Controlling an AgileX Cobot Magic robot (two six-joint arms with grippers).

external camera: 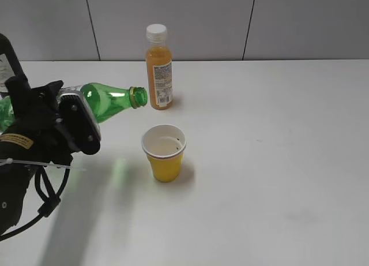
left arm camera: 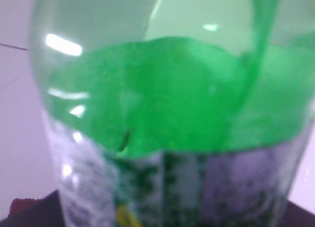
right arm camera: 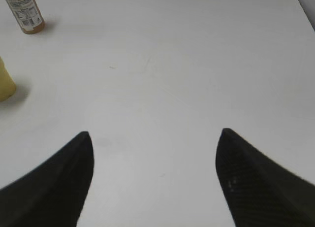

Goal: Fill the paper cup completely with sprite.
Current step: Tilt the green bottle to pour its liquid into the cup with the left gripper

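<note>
The yellow paper cup (external camera: 164, 156) stands upright in the middle of the table; its edge shows at the left of the right wrist view (right arm camera: 6, 84). My left gripper (external camera: 75, 124) is shut on the green sprite bottle (external camera: 109, 100), holding it tipped almost level. The open, capless mouth (external camera: 139, 97) points right, above and left of the cup's rim. No stream is visible. The bottle fills the left wrist view (left arm camera: 167, 104), hiding the jaws. My right gripper (right arm camera: 153, 138) is open and empty over bare table; it is out of the exterior view.
An orange juice bottle (external camera: 158, 67) with a white cap stands upright behind the cup, also in the right wrist view (right arm camera: 25, 11). A dark glass bottle (external camera: 8, 61) stands at the far left edge behind my left arm. The table (external camera: 277, 162) is white.
</note>
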